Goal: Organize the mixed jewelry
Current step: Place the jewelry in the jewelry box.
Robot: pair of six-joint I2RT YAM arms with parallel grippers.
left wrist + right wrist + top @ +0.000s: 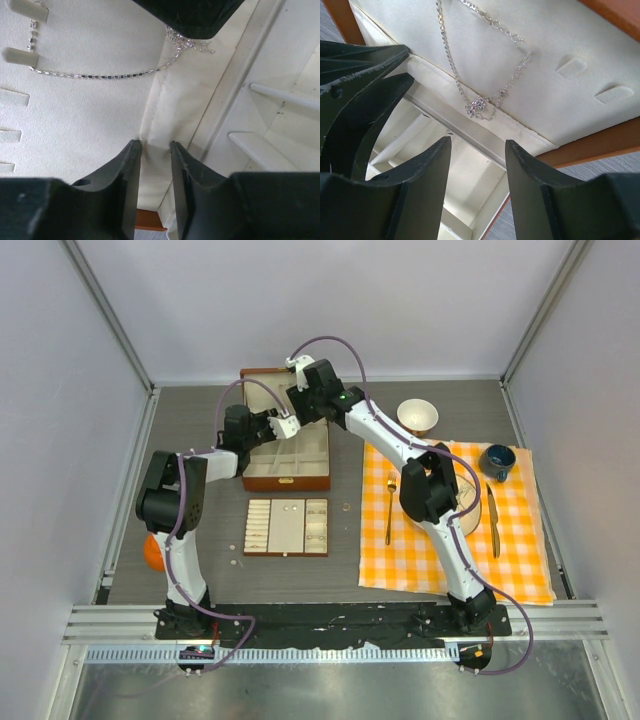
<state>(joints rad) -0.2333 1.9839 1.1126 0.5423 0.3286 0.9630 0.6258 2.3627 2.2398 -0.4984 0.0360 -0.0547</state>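
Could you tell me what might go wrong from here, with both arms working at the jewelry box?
Both arms crowd the open wooden box. In the left wrist view the right arm sits close to the left jaws, so they may collide.
The chain stretches from a tab towards the right arm, and a tug could pull it off or tangle it.
The left jaws stand open at the lining fold and might pinch fabric instead of jewelry.
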